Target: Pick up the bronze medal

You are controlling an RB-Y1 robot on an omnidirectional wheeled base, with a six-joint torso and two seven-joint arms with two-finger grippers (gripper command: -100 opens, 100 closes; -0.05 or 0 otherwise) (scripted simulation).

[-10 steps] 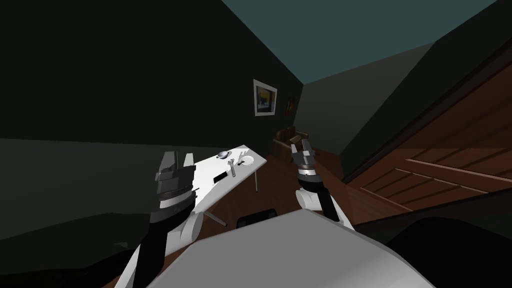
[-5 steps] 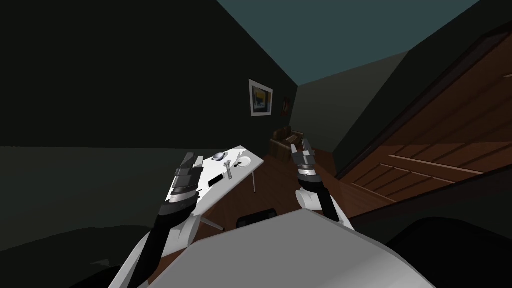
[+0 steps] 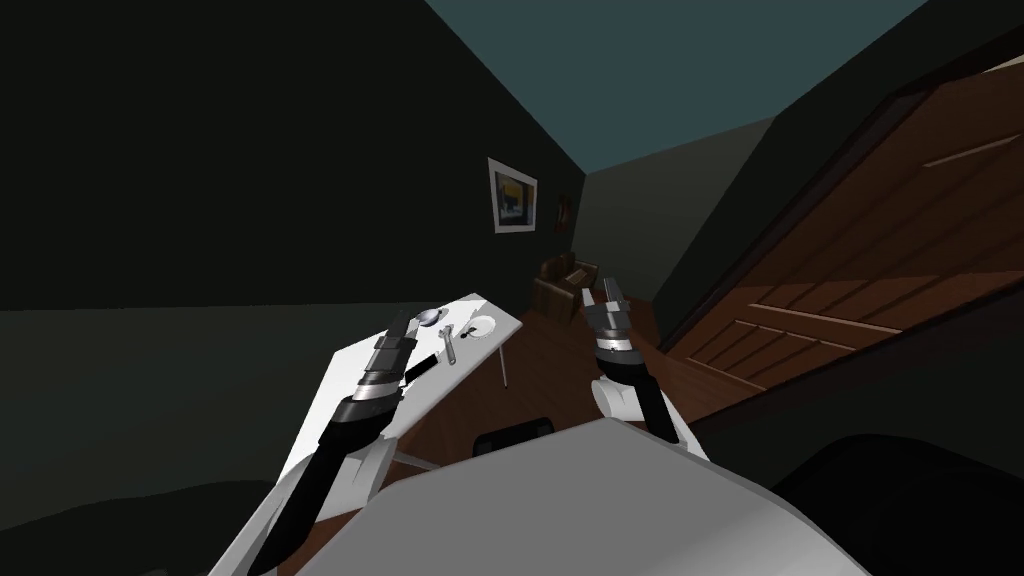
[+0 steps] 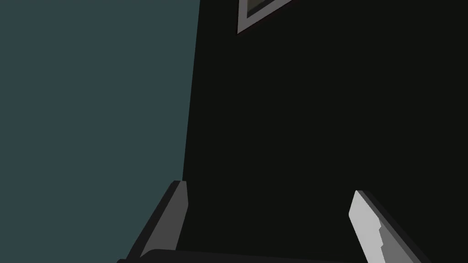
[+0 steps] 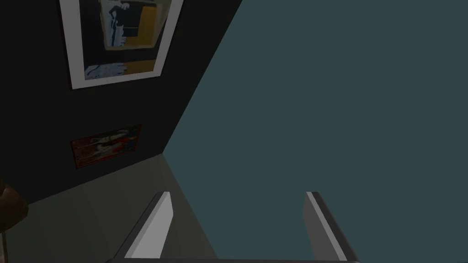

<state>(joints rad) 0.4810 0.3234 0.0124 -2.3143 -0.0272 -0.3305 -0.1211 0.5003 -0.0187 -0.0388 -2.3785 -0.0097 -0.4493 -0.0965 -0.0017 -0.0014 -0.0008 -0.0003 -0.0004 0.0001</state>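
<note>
Your left arm's swung out over the desk since a second ago. Its end effector is spread wide, tips just short of a small round grey thing at the far end. That's probably the medal, can't tell for sure. Alongside it: black phone, wrench, white plate. Past the desk there's a brown armchair, then your right end effector, released too.

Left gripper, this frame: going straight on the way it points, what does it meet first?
Probably the dark wall: it fills the gap ahead of the left gripper, which is open, close to the framed picture. Nothing nearer shows in that line, though depth is hard to judge.
</note>
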